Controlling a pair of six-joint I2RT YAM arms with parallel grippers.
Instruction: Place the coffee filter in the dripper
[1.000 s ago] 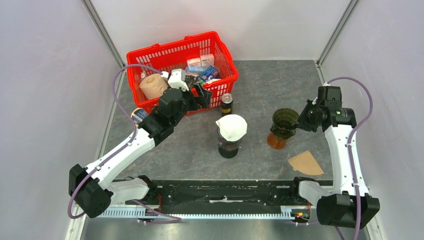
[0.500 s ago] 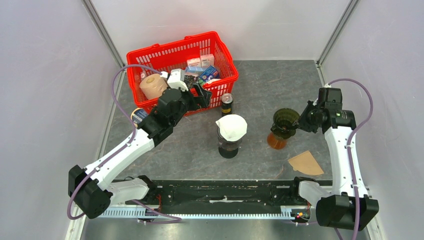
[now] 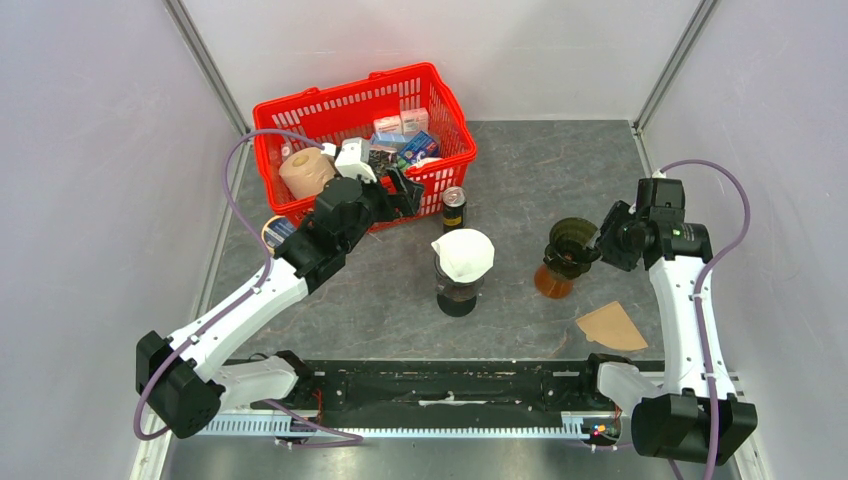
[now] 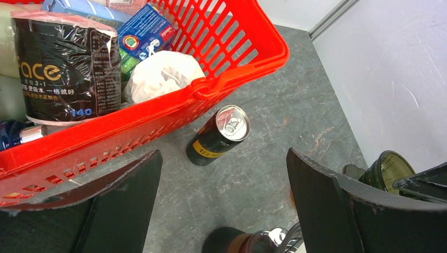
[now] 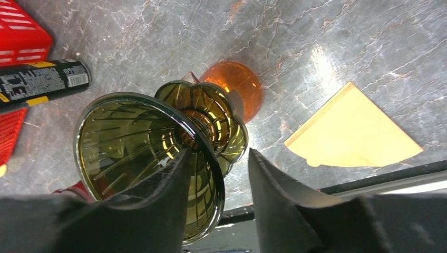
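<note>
Grey table (image 3: 520, 170): from above you have two papers, a white filter (image 3: 463, 252) in the centre brewer (image 3: 458, 296) and a brown coffee filter (image 3: 611, 326) lying flat, apart from the dripper (image 3: 571, 238). Left wrist: left gripper (image 4: 224, 158) gapes empty. Right wrist: right gripper (image 5: 217, 158) straddles the dripper rim; whether it clamps is unclear. The paper is likely light and floppy, so pinch its edge.

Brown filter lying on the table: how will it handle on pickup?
Brown filter looks thin and folded flat, so probably floppy and very light. Lying flush on the table, its edge may be hard to pinch.
</note>
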